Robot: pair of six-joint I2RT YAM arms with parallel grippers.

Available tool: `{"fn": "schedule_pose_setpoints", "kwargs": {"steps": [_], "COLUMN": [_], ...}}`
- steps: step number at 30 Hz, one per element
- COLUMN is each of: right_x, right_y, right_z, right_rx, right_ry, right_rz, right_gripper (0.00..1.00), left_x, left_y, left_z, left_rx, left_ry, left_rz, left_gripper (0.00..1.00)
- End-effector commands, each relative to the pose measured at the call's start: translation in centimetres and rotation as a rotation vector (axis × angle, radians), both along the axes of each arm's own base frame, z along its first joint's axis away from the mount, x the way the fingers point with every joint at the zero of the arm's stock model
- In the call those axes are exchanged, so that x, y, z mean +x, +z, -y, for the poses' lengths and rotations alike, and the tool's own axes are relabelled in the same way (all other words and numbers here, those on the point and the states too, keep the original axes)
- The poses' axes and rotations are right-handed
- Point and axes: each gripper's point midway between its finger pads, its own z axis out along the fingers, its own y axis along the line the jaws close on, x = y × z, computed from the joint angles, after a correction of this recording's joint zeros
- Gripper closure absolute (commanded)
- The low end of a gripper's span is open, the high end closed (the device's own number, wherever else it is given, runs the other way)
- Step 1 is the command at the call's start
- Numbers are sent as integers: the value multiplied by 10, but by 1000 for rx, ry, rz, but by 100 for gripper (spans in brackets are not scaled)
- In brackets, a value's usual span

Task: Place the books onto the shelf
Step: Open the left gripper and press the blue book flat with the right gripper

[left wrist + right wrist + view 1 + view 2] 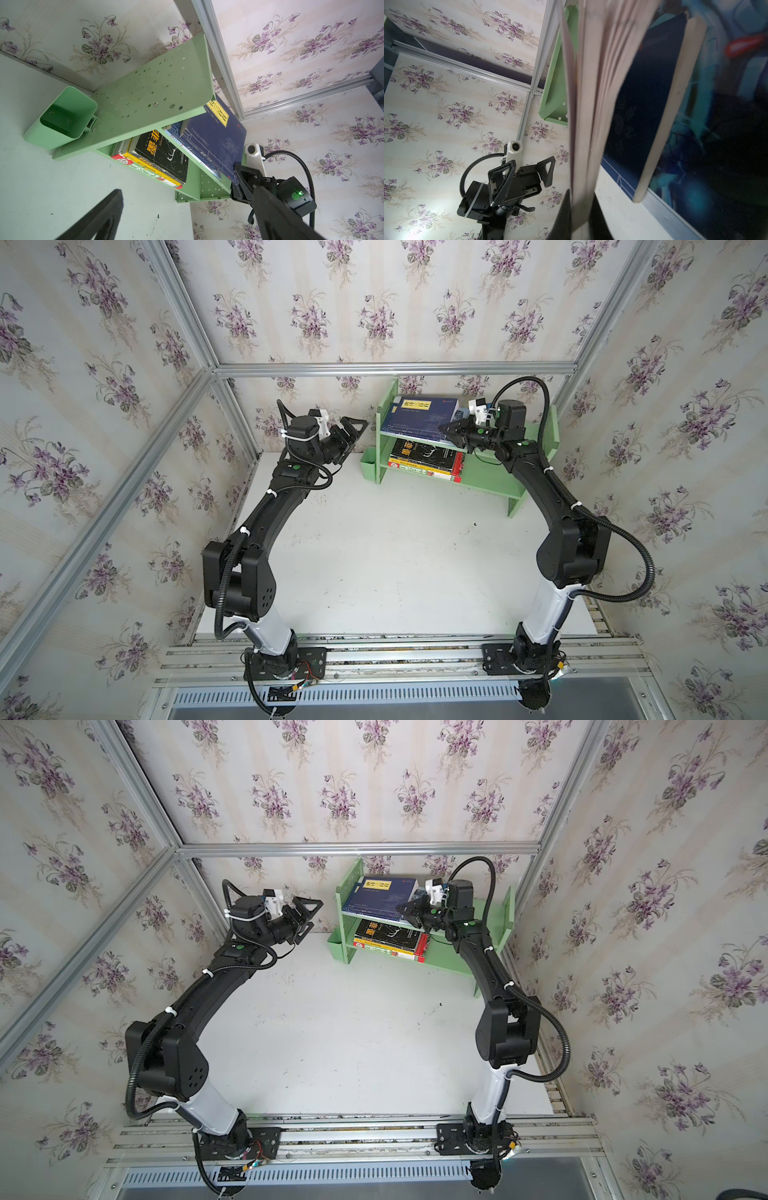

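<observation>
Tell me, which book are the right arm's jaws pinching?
The navy book with the yellow label, topmost on the upper tier of the shelf: the jaws are shut on its corner. The black book lies untouched on the lower tier.

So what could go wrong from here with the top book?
1. The right end effector is shut on fanned pages at a corner of the navy paperback with the yellow label; retreating before it opens could crease them or drag the book off the upper tier of the pale green metal shelf.
2. That book rests on another book, so it may slide when released.
</observation>
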Motion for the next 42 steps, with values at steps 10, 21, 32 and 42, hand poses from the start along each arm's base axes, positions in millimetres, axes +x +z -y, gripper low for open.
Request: {"fn": "schedule_pose_setpoints", "kwargs": {"steps": [10, 21, 32, 42], "right_x": [10, 17, 15, 17], "right_y": [3, -1, 5, -4], "right_z": [0, -5, -12, -10], "right_rx": [-17, -20, 19, 0], "right_ry": [-6, 24, 78, 68], "right_rz": [23, 3, 6, -17], "right_gripper": [98, 98, 98, 99], "left_x": [14, 23, 42, 62], "left_y": [5, 0, -7, -29], "left_z": [8, 9, 33, 50], "left_rx": [-9, -4, 24, 91], "left_ry": [-39, -31, -65, -45], "left_rz": [17, 5, 3, -39], "left_gripper": [1, 1, 1, 1]}}
